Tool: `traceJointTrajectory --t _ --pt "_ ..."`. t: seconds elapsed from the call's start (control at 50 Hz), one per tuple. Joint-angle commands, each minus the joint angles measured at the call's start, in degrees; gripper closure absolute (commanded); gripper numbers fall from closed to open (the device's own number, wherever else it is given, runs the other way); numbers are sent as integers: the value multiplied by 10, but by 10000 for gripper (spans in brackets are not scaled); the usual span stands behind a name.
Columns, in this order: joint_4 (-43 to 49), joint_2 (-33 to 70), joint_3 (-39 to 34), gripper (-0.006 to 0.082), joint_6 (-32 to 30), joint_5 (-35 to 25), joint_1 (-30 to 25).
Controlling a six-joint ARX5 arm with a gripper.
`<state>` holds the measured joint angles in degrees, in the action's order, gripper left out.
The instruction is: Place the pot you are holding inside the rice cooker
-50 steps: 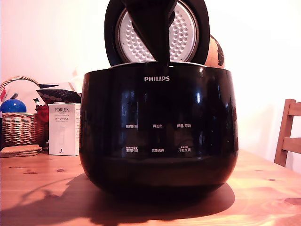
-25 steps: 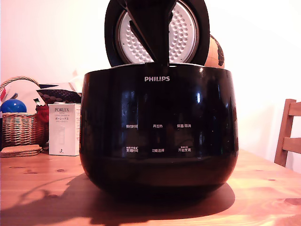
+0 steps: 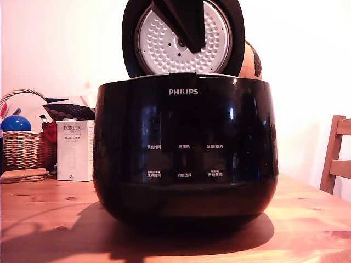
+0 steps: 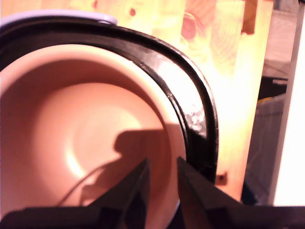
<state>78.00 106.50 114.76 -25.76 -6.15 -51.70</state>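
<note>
While the gripper (image 4: 161, 183) hangs over the rice cooker (image 3: 184, 148), its jaws stand slightly apart, gripping nothing. The pot (image 4: 86, 138) sits inside the cooker's ring, apparently seated. Recommended: lift straight upward, clear of the open lid (image 3: 182, 37).

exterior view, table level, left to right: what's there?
Wicker basket → white PORLEX box → rice cooker → wooden chair.
</note>
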Motion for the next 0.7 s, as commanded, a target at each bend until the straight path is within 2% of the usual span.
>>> traceJointTrajectory --t 0.0,0.1,0.14,0.16,0.22,0.28,0.3,0.44,0.68 --pt "-2 -16 2 619 19 7 2" --pt "-2 -25 3 649 70 20 4" --pt "-2 -28 4 688 70 26 6" --pt "-2 -30 5 712 94 28 7" --pt "-2 -36 9 791 113 30 12" --pt "-2 -43 13 789 121 35 18" --pt "-2 -45 14 789 144 37 20" --pt "-2 -65 22 789 188 64 34" --pt "-2 -115 23 789 213 139 87"
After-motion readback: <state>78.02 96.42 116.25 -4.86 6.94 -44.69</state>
